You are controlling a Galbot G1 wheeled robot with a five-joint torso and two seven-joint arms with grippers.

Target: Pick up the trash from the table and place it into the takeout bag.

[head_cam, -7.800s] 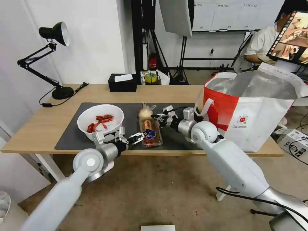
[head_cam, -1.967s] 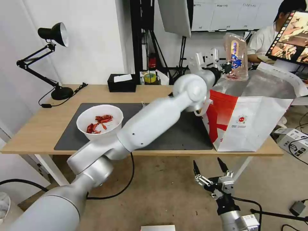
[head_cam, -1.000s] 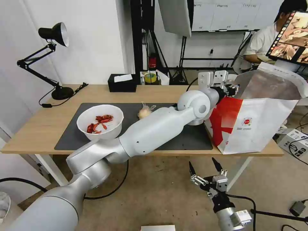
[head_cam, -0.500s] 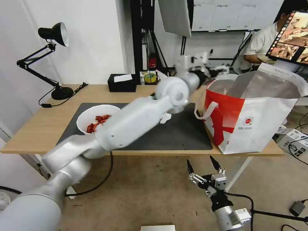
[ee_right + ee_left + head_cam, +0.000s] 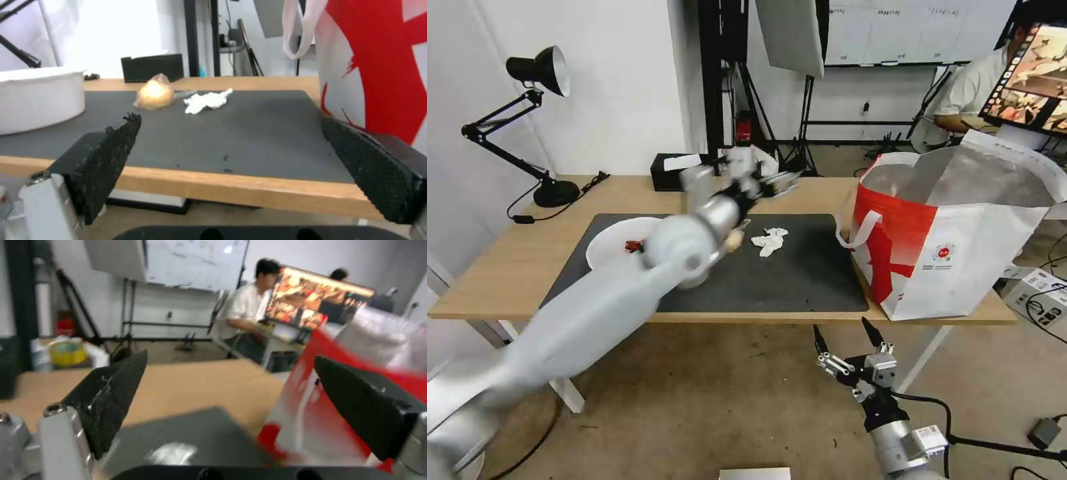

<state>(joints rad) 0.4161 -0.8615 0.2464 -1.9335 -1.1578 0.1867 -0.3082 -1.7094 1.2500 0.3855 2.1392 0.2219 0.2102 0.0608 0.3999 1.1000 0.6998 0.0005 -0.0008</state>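
Above the mat's far edge, my left gripper point(image 5: 780, 181) hangs wide open and empty. Crumpled tissue point(image 5: 769, 241), knotted bag point(image 5: 154, 94) and bowl point(image 5: 38, 97) lie on the mat; takeout bag point(image 5: 954, 240) stands at the table's point(image 5: 500, 267) right end. Right gripper point(image 5: 847, 340) waits open below the table's near edge, I judge to keep clear.

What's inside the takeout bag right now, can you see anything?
The takeout bag stands open on the table. The head view shows silver foil lining on its far inner walls. The red and white front wall hides the bottom, so its contents cannot be seen.
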